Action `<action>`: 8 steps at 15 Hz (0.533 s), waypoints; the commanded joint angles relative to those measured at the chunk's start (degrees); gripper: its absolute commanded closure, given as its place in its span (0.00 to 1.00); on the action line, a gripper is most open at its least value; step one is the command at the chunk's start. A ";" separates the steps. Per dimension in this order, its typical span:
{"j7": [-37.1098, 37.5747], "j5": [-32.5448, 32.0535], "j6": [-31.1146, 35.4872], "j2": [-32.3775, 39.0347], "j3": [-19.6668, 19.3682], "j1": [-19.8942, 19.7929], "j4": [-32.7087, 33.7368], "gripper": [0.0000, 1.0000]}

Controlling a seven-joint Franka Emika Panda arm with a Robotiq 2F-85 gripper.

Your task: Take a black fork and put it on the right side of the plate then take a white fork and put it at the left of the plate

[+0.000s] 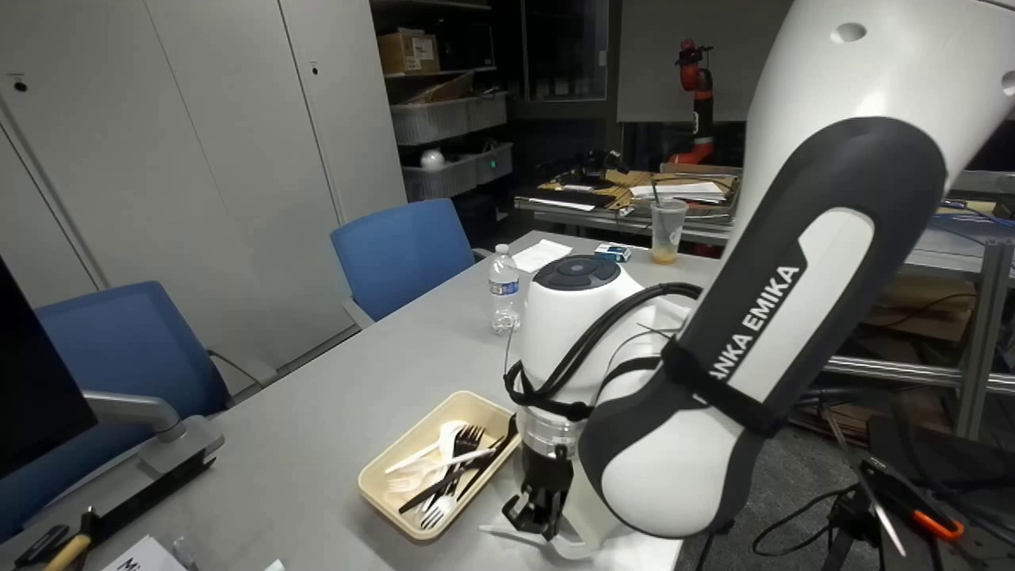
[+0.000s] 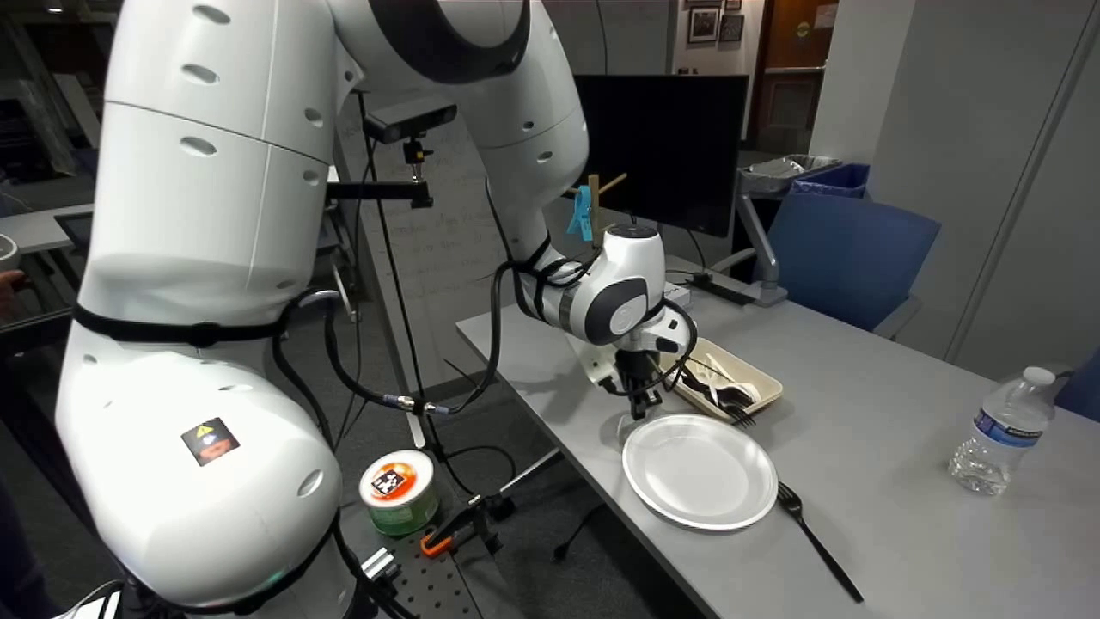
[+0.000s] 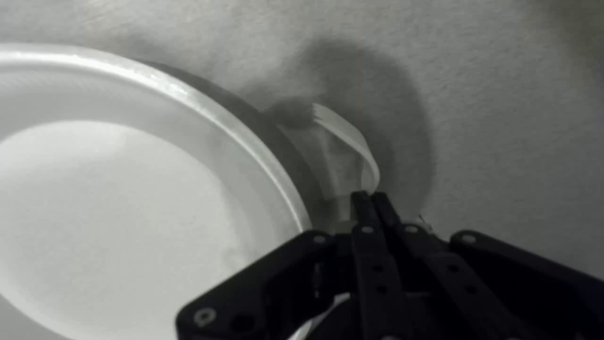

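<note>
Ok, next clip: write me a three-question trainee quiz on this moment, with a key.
1. Open: near the round white plate, what is the black two-fingered gripper holding?
2. True or false, of the slim black plastic fork lying outside the tan rectangular tray: it rests on the plate.
3. Fill in: the tray contains black and (blank) utensils.

Key
1. A curved white plastic fork.
2. False; it lies on the grey tabletop beside the plate.
3. White.

The slim black fork (image 2: 822,548) lies just beside the round white plate (image 2: 700,473), tines nearest it, and the white fork (image 3: 350,133) (gripped, head curved) is near the opposite side.
</note>
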 commanded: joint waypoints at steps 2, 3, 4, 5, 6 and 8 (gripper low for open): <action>3.76 -0.86 -0.40 0.23 -1.75 2.82 -0.23 0.99; 4.17 -0.89 -0.39 0.19 -1.94 3.08 -0.31 0.99; 4.25 -0.52 -0.68 0.06 -1.69 2.88 -0.36 0.99; 4.39 -0.45 -0.91 -0.03 -1.65 2.88 -0.43 0.71; 4.45 -0.44 -0.86 -0.13 -1.59 2.79 -0.52 0.69; 4.10 -0.37 -1.03 -0.48 -1.31 2.44 -0.83 0.55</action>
